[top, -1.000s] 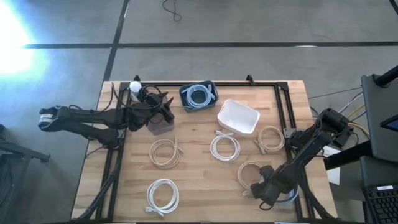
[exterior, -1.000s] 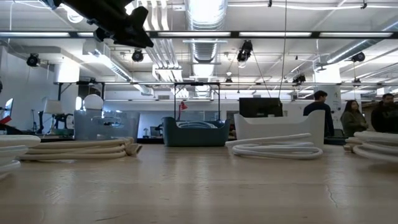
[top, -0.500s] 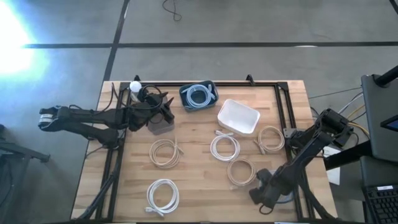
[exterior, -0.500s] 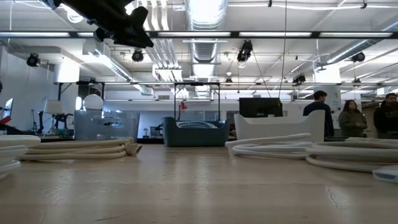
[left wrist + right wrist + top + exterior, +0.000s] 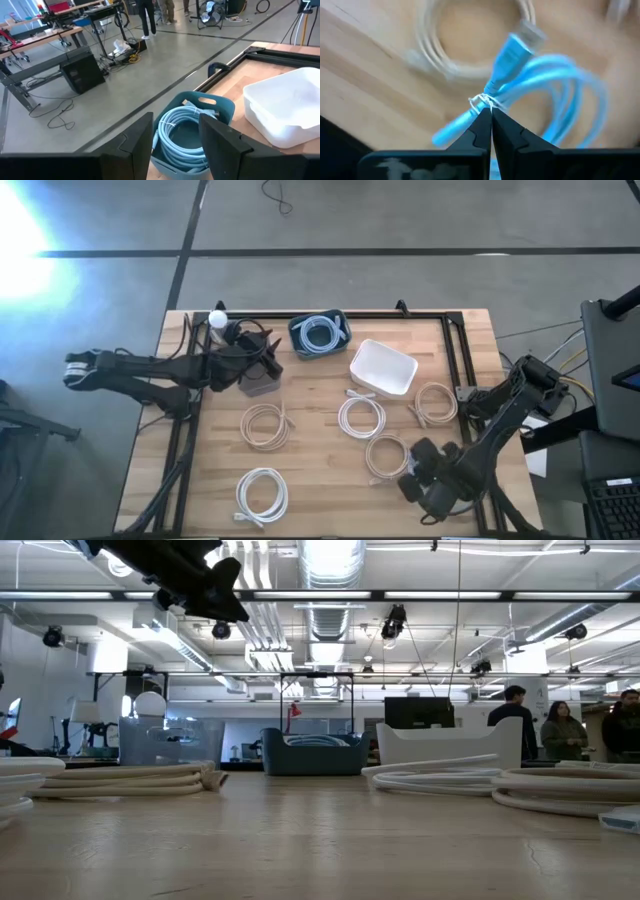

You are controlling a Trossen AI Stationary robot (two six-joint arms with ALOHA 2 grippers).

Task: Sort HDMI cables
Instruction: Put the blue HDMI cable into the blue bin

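1. On the desk [image 5: 320, 405], a bin [image 5: 318, 335] sits at the far edge holding one coil [image 5: 321, 332].
2. A tray [image 5: 383, 367] lies just right of the bin, nearer the front.
3. The left end effector [image 5: 262, 356] hangs just left of the bin, above a small box [image 5: 258, 385].
4. Three coils [image 5: 266, 424] [image 5: 361, 417] [image 5: 436, 402] lie in a row across the middle.
5. Another coil [image 5: 386, 457] lies before the middle one.
6. The right end effector [image 5: 418, 480], at the front right, holds a cable [image 5: 555, 90] near that coil.
7. One coil [image 5: 262, 494] lies front left.
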